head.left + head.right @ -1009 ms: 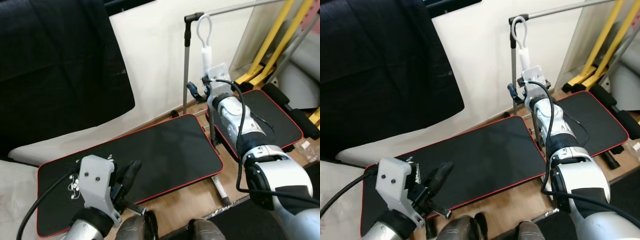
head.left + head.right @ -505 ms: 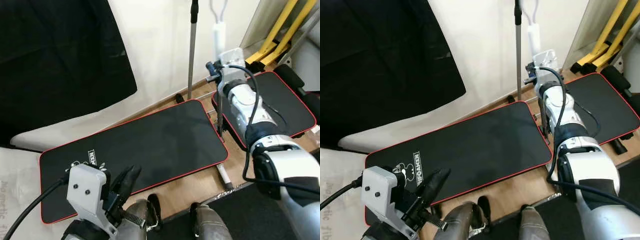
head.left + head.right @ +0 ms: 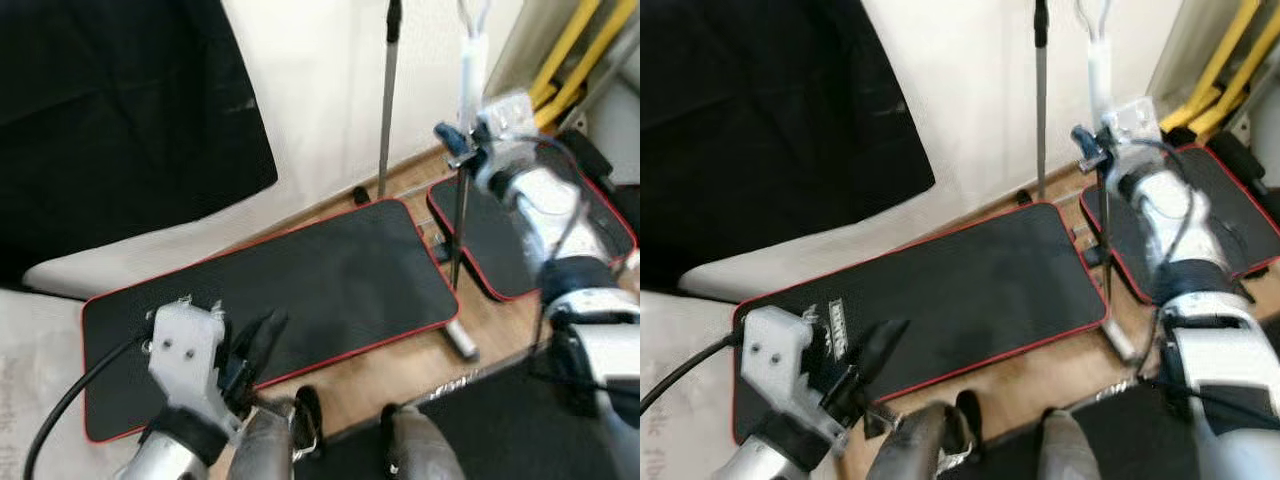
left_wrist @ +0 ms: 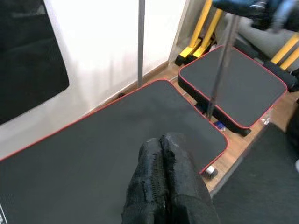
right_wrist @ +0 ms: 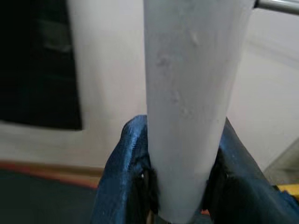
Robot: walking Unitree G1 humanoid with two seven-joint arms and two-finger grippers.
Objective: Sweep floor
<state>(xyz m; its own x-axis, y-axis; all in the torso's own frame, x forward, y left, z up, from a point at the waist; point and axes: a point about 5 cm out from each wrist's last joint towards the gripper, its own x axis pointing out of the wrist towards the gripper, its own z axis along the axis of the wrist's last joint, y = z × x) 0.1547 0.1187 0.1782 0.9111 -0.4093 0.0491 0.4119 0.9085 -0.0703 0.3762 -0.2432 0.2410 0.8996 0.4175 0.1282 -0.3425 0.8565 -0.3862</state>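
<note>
Sweeping looks barely begun: right pincer (image 3: 462,137) grips the white broom handle (image 5: 187,93) upright; left pincer (image 4: 163,182), fingers pressed together, hovers above the black mat (image 3: 300,290).

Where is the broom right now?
The broom stands upright on the robot's right, held by the right gripper near its white handle. Its lower end rests on the wooden floor between the two black mats, near the wall.
</note>
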